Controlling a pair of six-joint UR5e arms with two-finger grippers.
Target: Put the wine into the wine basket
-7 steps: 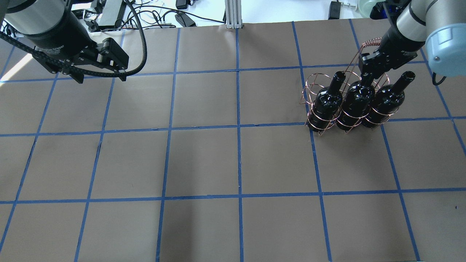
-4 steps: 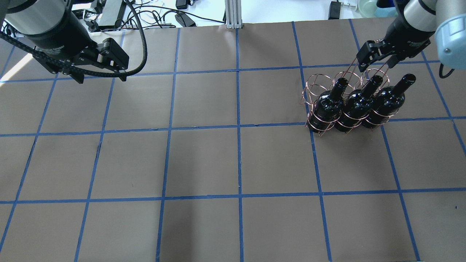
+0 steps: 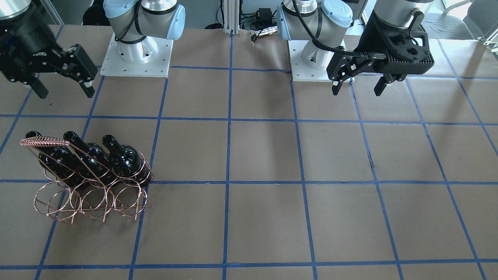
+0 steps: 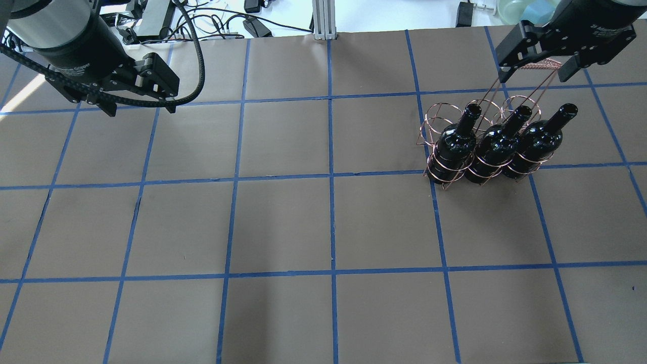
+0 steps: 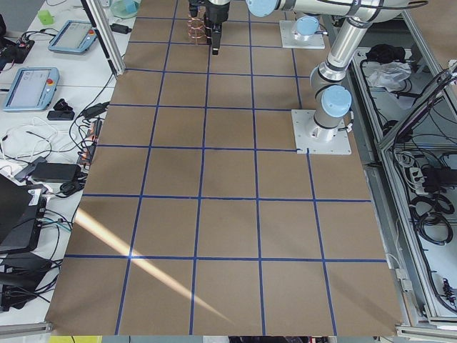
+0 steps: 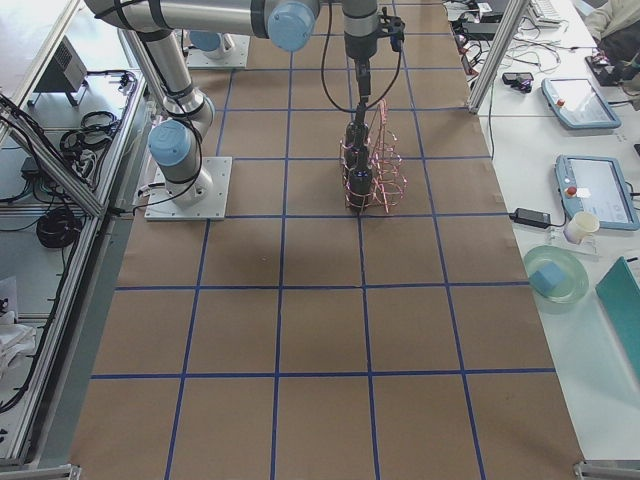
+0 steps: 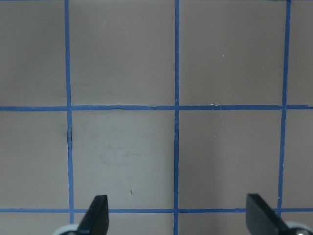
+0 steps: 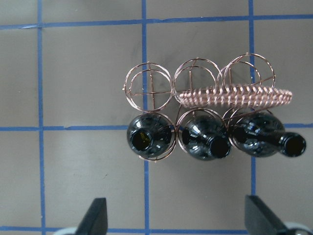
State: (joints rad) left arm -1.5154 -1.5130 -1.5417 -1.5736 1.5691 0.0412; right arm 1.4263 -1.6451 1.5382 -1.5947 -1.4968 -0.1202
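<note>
The copper wire wine basket [image 4: 437, 114] stands at the table's right, its coil-wrapped handle [image 8: 230, 97] up. Three glossy black wine bottles stand in one row of its rings: one [image 4: 452, 144], the middle one [image 4: 496, 144] and one [image 4: 538, 139]. The other row of rings [image 3: 89, 202] is empty. My right gripper [image 4: 536, 72] is open and empty, high above the basket's handle and clear of the bottles; in the right wrist view its fingertips [image 8: 98, 215] frame the bottles from above. My left gripper [image 4: 139, 105] is open and empty over the far left of the table.
Brown table surface with a blue tape grid [image 4: 331, 177]. Cables and boxes [image 4: 222, 23] lie beyond the far edge. A metal post [image 4: 323, 17] stands at the far middle. The arm bases [image 3: 136, 50] are on the robot's side.
My right gripper has let go of the middle bottle's neck, opened, and risen up and away over the handle. The middle bottle stays in its ring. The left arm has not moved.
</note>
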